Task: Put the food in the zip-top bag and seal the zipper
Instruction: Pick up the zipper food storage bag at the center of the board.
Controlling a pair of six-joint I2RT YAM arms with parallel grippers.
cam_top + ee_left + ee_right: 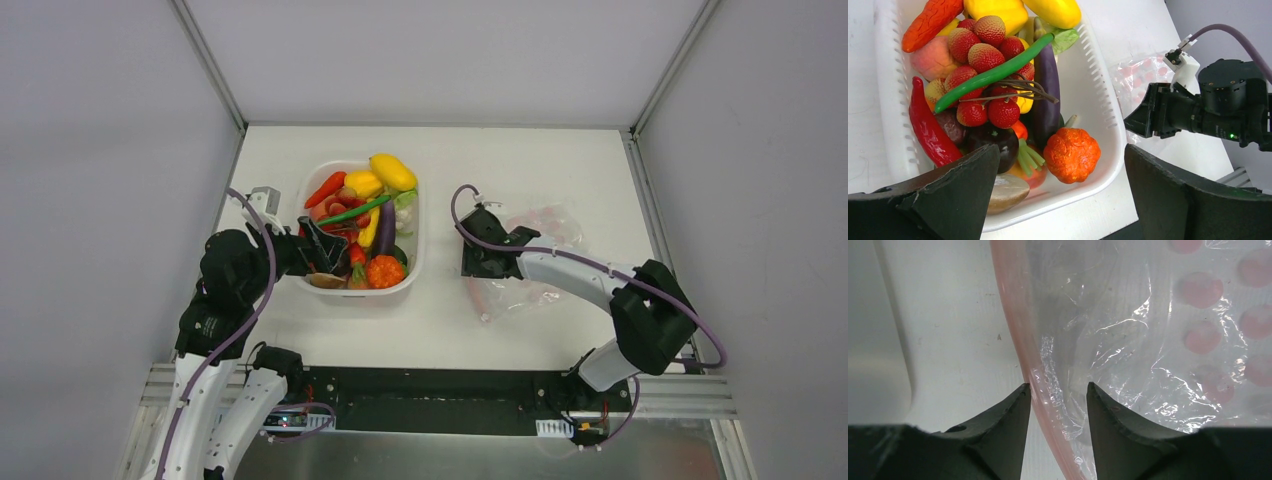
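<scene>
The food lies piled in a white tub [417,240]: a yellow squash [392,170], a green bean [352,210], a purple eggplant [1047,90], a red chilli [928,132], red lychees [983,45] and an orange pumpkin [1071,154]. My left gripper [325,250] hangs open and empty over the tub's near-left corner, its jaws wide apart [1063,200]. The clear zip-top bag [545,225] lies flat to the right of the tub. My right gripper [480,262] is at the bag's left edge, open, its fingers either side of the pink zipper [1013,325] without pinching it [1055,390].
The bag [1128,340] has pink dots printed on it and looks empty. A brown mushroom cap [1005,192] lies by the tub's near wall. White enclosure walls stand at the left, right and back of the table.
</scene>
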